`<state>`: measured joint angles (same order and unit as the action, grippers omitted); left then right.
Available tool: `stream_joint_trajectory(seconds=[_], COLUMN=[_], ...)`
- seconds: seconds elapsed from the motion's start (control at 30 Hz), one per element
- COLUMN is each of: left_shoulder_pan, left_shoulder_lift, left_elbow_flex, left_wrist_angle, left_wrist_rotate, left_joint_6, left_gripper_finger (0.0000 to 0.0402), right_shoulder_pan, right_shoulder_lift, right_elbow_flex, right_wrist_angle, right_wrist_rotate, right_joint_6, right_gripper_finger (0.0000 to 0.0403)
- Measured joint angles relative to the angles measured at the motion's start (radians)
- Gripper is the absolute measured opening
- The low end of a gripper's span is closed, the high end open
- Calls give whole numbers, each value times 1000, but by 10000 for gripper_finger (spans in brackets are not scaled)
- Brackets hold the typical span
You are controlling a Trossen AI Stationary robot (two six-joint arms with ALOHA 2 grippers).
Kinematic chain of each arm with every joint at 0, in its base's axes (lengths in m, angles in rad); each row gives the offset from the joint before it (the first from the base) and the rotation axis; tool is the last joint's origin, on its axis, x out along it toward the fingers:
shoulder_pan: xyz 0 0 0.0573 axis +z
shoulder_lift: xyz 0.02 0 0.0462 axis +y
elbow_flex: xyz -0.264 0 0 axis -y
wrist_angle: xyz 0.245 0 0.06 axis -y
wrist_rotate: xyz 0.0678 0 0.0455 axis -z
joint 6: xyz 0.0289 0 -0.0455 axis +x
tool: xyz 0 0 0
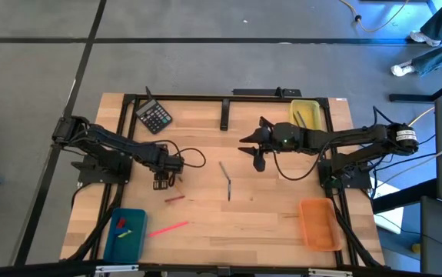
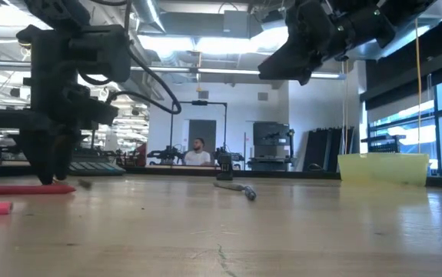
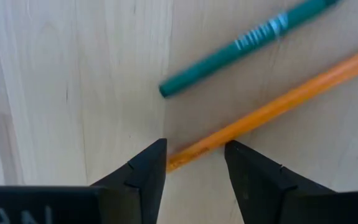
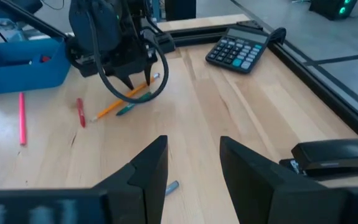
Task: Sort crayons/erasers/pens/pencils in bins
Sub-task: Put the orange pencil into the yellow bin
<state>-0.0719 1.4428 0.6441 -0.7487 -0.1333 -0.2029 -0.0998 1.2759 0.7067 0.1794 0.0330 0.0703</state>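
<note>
My left gripper (image 3: 194, 165) is open and points down at the table left of centre (image 1: 163, 181). Its fingertips stand on either side of the near end of an orange pencil (image 3: 266, 109). A green pencil (image 3: 241, 43) lies beside the orange one. My right gripper (image 1: 254, 156) is open and empty, raised above the table's middle (image 4: 193, 155). A pink crayon (image 1: 168, 228) and a red stick (image 1: 174, 198) lie flat on the wood. The teal bin (image 1: 134, 246) holds small erasers (image 1: 122, 228). The yellow bin (image 1: 305, 114) and the orange bin (image 1: 319, 223) stand on the right.
A black calculator (image 1: 154, 117) lies at the far left. Two slim grey pens (image 1: 227, 181) lie at the table's centre. A black bar (image 1: 225, 114) stands at the far edge. A person (image 2: 198, 154) sits in the room beyond.
</note>
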Motion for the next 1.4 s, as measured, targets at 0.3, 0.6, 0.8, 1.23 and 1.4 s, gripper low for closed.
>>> stream_joint_trajectory(seconds=[0.3,0.6,0.8,1.23,1.4], left_shoulder_pan=[-1,-2,-1,0,0], left_shoulder_lift=[2,2,5,7,6], left_elbow_flex=[-2,-3,13,156,232], left_wrist_angle=[2,20,38,194,276], left_wrist_rotate=[17,20,0,-137,-223], left_joint_6=[-83,-84,-83,-83,-84], left_gripper_finger=[105,19,7,4,10], right_shoulder_pan=[0,0,0,-89,-95], right_shoulder_lift=[0,0,0,1,1], right_elbow_flex=[0,0,0,-89,-193], right_wrist_angle=[-6,-6,-6,37,253], right_wrist_rotate=[1,3,55,35,-49], right_joint_6=[-19,-20,-24,62,114], right_gripper_finger=[149,149,149,149,149])
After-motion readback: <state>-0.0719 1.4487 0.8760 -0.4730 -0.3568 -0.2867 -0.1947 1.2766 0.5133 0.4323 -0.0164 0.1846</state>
